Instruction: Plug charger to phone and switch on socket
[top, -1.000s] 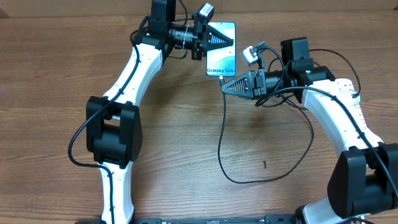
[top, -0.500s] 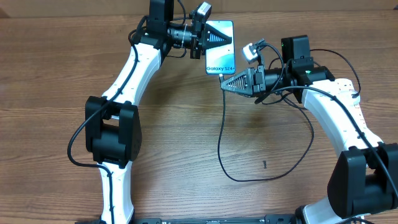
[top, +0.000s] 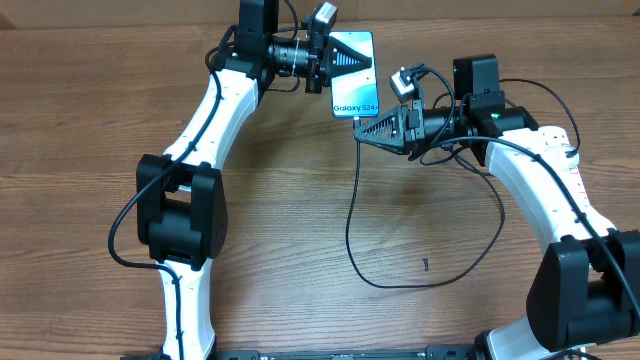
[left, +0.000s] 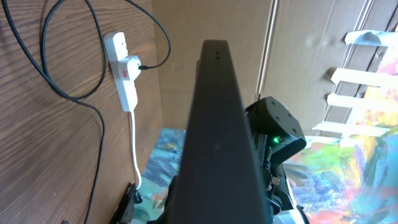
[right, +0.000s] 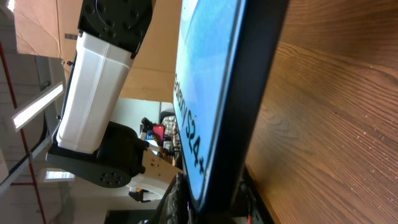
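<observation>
1. At the far side of the brown wood-grain table (top: 280, 230), we see the phone (top: 356, 92), a slim rectangular handset with black edges and a lit pale-blue screen reading "Galaxy S24".
2. We find the left gripper (top: 360, 62) clenched on the phone's far half, one black triangular finger lying across the screen.
3. Just beside the phone's near edge sits the right gripper (top: 362, 133); its black fingers are pinched together.
4. We trace the charger (top: 348, 228), a long thin black cable, from the phone's near edge past the right gripper's tip, then down the table in a wide loop curving back toward the right arm (top: 540, 180). Whether its plug tip is seated in the phone, we cannot tell.
5. From the right wrist we see the phone edge-on, black rim and blue screen, with wood grain beside it.
6. From the left wrist we see the socket (left: 120, 59), a white oblong power strip with a red-marked switch, lying on the wood, a small white plug (left: 140, 65) in it and a thick white cord (left: 134, 143) trailing from one end.
</observation>
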